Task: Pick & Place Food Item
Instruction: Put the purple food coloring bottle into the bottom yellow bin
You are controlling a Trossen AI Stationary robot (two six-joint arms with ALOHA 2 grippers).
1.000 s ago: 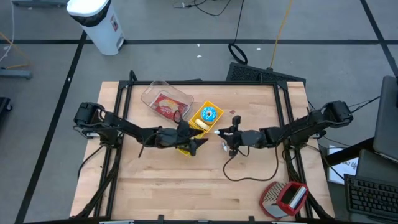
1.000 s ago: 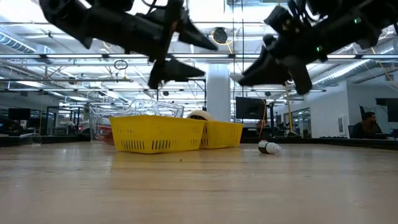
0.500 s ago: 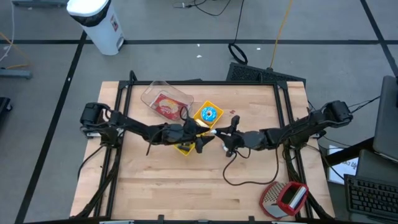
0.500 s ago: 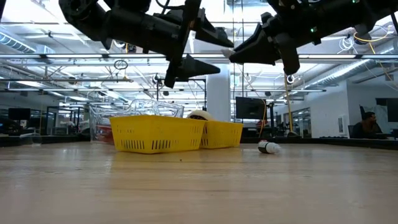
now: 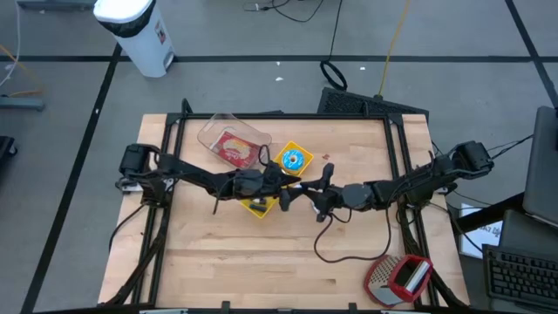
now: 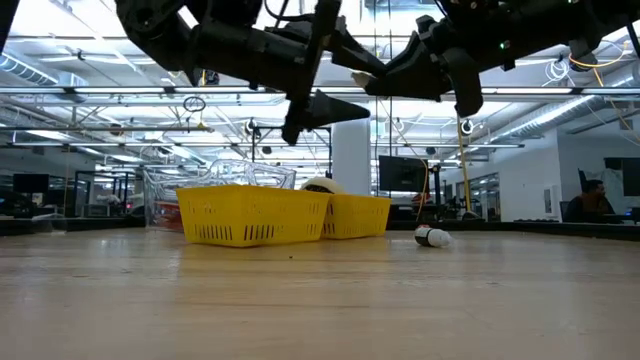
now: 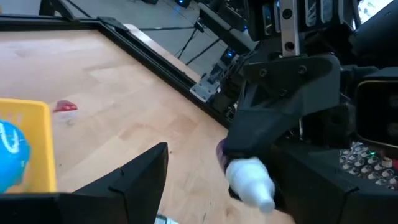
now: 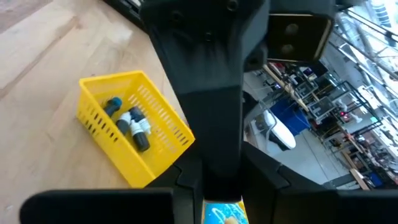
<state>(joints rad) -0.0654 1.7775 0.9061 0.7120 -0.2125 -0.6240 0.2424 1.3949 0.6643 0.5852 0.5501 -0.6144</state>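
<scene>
Above the wooden table (image 5: 349, 270), the right gripper (image 7: 249, 177) pinches a small white-tipped item (image 7: 250, 180), while the left gripper (image 6: 340, 80), jaws spread wide, faces it, apparently without contact. Below stand two yellow baskets (image 6: 252, 215), one holding small bottles (image 8: 132, 124). An open workshop with ceiling trusses lies behind.
</scene>
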